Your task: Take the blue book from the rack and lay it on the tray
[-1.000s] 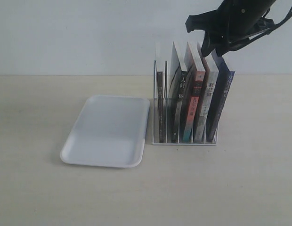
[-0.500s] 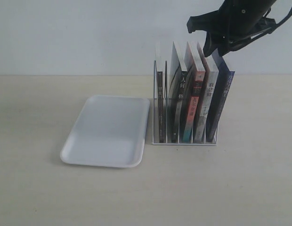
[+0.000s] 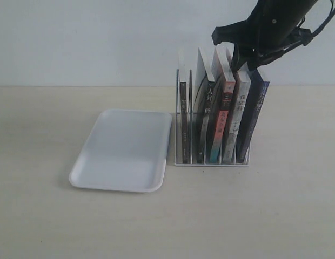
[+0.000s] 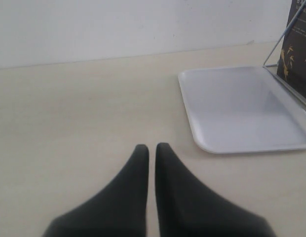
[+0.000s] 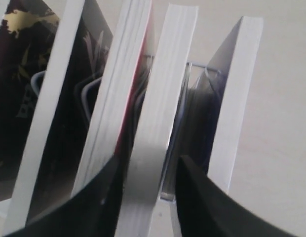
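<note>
Right fingers (image 5: 101,202): I saw them parted and down over the top of the rack (image 3: 210,163). One sat on each side of the top edge of the tan book (image 3: 239,116) (image 5: 165,89). In the exterior view the arm reached in from the upper right.
Grip: one finger sat in the gap between the tan book and the blue book (image 3: 255,116) (image 5: 237,98). A sliver of space showed beside the tan book, so I judged the fingers were not clamped on it.
Blue book: it stood in the end slot of the rack, on the side away from the tray (image 3: 124,143). It leaned a little and sat just beside the tan book. The fingers were not around it.
Rack: it stood on the surface (image 3: 265,216), just beside the tray's long edge. It held five books, all but the one nearest the tray tilted slightly the same way.
Tray: it lay flat on the surface.
Left fingers (image 4: 135,168): they were drawn together with only a slit between them, gripping nothing. They were over bare surface, with the tray near and the rack's wire end beyond it.
</note>
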